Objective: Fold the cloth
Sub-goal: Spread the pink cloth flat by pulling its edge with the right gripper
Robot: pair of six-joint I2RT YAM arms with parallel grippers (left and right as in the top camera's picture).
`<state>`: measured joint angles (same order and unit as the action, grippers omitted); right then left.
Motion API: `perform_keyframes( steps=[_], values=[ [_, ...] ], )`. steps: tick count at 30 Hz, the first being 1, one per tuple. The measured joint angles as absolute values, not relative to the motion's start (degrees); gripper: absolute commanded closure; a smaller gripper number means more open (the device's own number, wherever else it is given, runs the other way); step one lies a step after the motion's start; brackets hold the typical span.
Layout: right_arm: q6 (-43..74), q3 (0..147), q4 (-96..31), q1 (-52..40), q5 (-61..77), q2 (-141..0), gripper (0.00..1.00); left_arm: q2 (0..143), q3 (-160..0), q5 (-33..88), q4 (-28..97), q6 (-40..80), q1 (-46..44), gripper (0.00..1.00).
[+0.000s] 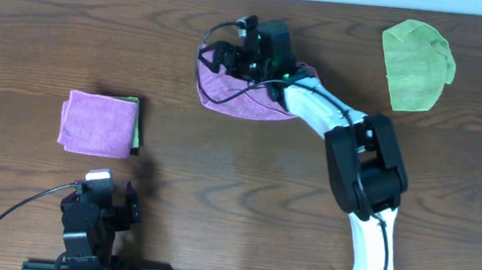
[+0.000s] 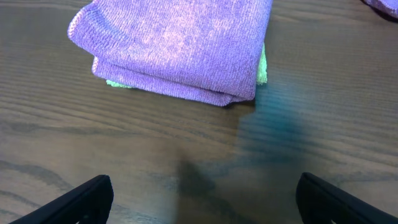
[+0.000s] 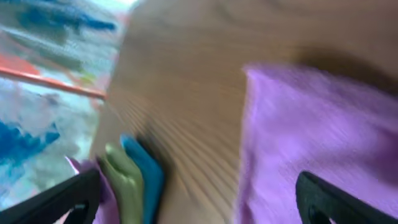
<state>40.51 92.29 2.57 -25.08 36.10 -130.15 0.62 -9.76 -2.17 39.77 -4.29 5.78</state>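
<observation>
Hovering my right gripper (image 3: 196, 190), fingers (image 3: 68, 196) wide and empty, I am eyeing an edge of the seemingly limp, soft cloth (image 1: 235, 102).

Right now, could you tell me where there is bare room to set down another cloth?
Bare wood lies between the folded purple stack and the purple cloth, along the front between the left arm and right arm, and below the green cloth. Crowded: the purple cloth, under the right arm.
</observation>
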Motion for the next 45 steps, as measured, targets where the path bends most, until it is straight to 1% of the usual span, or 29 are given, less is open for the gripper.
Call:
perform_keyframes(
  steps=[6, 13, 20, 30, 36, 39, 42, 43, 44, 45],
  values=[
    [33.6, 93.3, -13.1, -20.0, 38.0, -130.1, 0.01, 0.6, -9.8, -2.2, 39.7, -4.3, 5.8, 0.05],
    [26.4, 93.5, -21.3, -18.1, 38.2, -130.1, 0.01, 0.6, -9.8, -2.2, 39.7, -4.3, 5.8, 0.05],
    [22.7, 93.6, -23.2, -18.8, 38.2, -130.1, 0.02, 0.6, -9.8, -2.2, 39.7, -4.3, 5.8, 0.05],
    [20.1, 93.6, -25.1, -20.1, 38.1, -130.1, 0.1, 0.6, -9.8, -2.2, 39.7, -4.3, 5.8, 0.05],
    [19.0, 93.6, -25.7, -22.3, 37.2, -130.1, 0.13, 0.6, -9.8, -2.2, 39.7, -4.3, 5.8, 0.05],
    [18.4, 93.6, -26.3, -23.2, 36.4, -130.1, 0.21, 0.6, -9.8, -2.2, 39.7, -4.3, 5.8, 0.05],
    [17.5, 93.6, -26.7, -23.5, 36.2, -130.1, 0.36, 0.6, -9.8, -2.2, 39.8, -4.3, 5.8, 0.05],
    [17.7, 93.6, -27.0, -23.5, 36.0, -130.1, 0.46, 0.6, -9.8, -2.2, 39.7, -4.3, 5.8, 0.05],
    [17.4, 93.6, -27.1, -23.5, 35.8, -130.1, 0.59, 0.6, -9.8, -2.2, 39.8, -4.3, 5.8, 0.05],
    [17.2, 93.6, -27.3, -23.5, 35.6, -130.1, 0.69, 0.6, -9.8, -2.2, 39.7, -4.3, 5.8, 0.05]
  ],
)
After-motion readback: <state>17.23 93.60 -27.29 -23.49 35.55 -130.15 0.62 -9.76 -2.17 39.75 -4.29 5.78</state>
